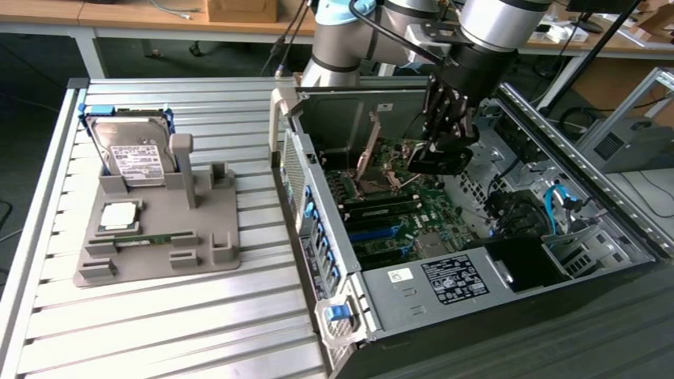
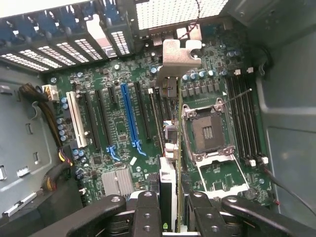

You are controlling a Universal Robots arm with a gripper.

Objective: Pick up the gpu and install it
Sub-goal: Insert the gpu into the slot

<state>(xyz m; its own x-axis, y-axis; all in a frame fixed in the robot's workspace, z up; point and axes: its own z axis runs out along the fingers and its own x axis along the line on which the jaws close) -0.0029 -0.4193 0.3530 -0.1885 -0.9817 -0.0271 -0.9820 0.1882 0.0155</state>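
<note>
My gripper [image 1: 447, 130] hangs inside the open computer case [image 1: 316, 189], over the green motherboard [image 1: 406, 209]. It is shut on the gpu [image 1: 434, 162], which looks like a dark block under the fingers in the exterior view. In the wrist view the gpu [image 2: 168, 182] runs edge-on away from the gripper [image 2: 173, 210], clamped between the black fingers [image 2: 147, 212]. Its silver end bracket [image 2: 174, 57] points toward the case's rear slot openings. The card floats above the board between the blue slot [image 2: 129, 116] and the empty processor socket [image 2: 207, 131], over the black slots.
On the slatted table, a grey holder [image 1: 158, 237] carries a hard drive [image 1: 132, 162], a processor chip [image 1: 118, 215] and a green memory strip [image 1: 153, 238]. Case walls, drive cage [image 1: 569, 245] and cable bundles [image 2: 47, 116] hem in the board.
</note>
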